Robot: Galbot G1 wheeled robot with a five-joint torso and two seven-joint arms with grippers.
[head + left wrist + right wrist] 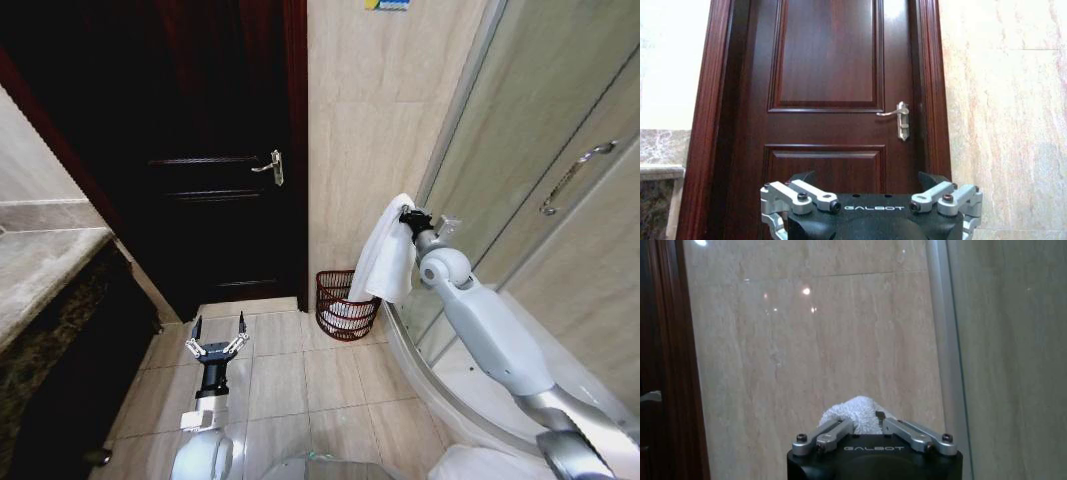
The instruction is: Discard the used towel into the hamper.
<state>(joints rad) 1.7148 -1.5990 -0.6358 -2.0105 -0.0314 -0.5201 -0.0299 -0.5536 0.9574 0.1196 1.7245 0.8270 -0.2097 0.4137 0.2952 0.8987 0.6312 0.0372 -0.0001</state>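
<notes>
- Bathroom floor [330, 385] of pale beige square tiles with thin grout lines, bare around the arms.
- Dark reddish-brown panelled door [215, 160] shut at the back, with a silver lever handle [272, 166] near its right edge; same door and handle [900, 119] seen straight on from the left wrist view.
- Beige stone-look wall tiles [370, 130] right of the door frame, repeated close up in the right wrist view with small light glints.
- Curved glass shower enclosure [560, 150] on the right with a metal pull handle [572, 175] and a raised pale curb meeting the floor tiles.
- Stone counter top [40, 265] at the left edge, dark cabinet front below it.
- Hamper [345, 305] standing on the floor in the corner between wall and shower curb, just right of the door frame; dark red open weave, something pale lying inside.
- White towel [385, 250] hanging in the air directly above and slightly right of the hamper, lower edge close over the rim, not touching it as far as can be told.
- Right gripper [408, 218] raised near the wall, fingers closed on the top of the towel; white terry bunched between the fingertips [883, 415] in the right wrist view.
- Left gripper [218, 340] low over the floor tiles in front of the door, well apart from the hamper, fingers spread wide and holding nothing; splayed silver linkages [870, 202] pointing at the door.
</notes>
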